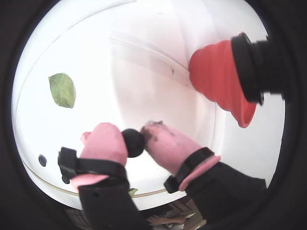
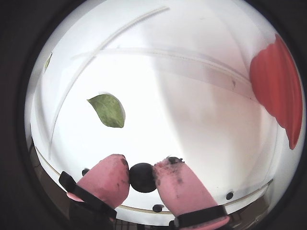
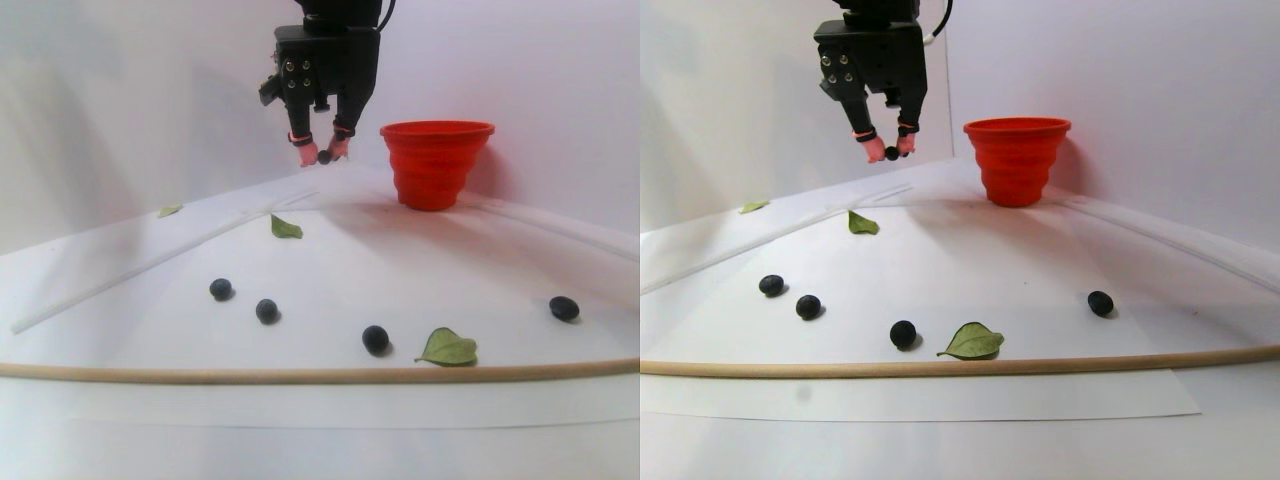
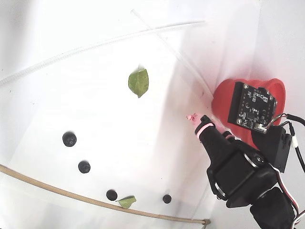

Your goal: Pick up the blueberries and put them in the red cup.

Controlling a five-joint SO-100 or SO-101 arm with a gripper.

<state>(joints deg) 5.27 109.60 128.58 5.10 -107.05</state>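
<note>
Aloft beside the cup point(image 3: 437, 163), a berry point(image 1: 134, 142) was pinched across its middle by the gripper point(image 1: 136, 139); seemingly soft, light, easily crushed.

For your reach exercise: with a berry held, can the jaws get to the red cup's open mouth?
Probably yes: the gripper hangs beside the red cup, near rim height, with nothing between them.
</note>
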